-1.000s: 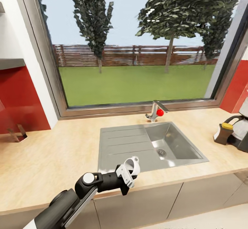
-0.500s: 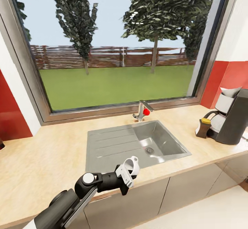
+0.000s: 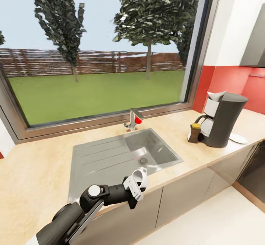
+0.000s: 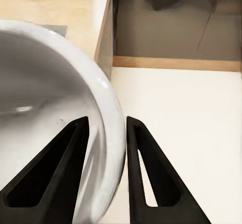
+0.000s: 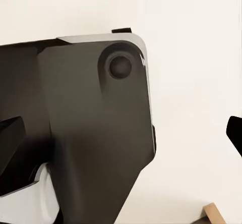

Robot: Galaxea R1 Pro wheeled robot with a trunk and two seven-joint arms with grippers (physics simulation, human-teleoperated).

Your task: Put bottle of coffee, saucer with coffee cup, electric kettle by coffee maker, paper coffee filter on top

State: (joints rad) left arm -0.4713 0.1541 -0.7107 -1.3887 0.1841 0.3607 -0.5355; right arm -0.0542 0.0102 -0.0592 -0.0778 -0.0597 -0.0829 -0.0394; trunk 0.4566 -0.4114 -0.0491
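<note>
Item: coffee cup [image 3: 141,176], white, pinched by its rim between the fingers of the left gripper [image 3: 137,185]; one finger [image 4: 55,178] inside the wall, the other outside. Location: above the front edge of the kitchen countertop [image 3: 40,171], before the sink [image 3: 121,156]. Destination: saucer [image 3: 238,138], far to the robot's right, just beyond the coffee maker [image 3: 222,120]; bottle of coffee [image 3: 194,132] beside it. Left arm: low, forearm reaching forward. Right gripper: finger state cannot be told
</note>
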